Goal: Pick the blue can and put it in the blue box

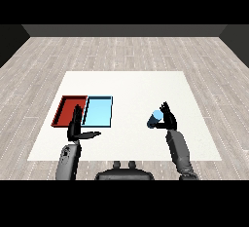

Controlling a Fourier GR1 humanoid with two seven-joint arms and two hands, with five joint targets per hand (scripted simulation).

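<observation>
Two trays lie together: right of the light blue tray (98, 112), the right hand (168, 119) is open beside the blue can (155, 118), unlabelled; left hand (78, 129) splayed.

Matt white table (126, 82) stands on pale wood-plank floor (121, 50).

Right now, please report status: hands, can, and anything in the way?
Right hand open beside can, right of trays. Left hand open, over red tray. Blue tray holds nothing.
</observation>
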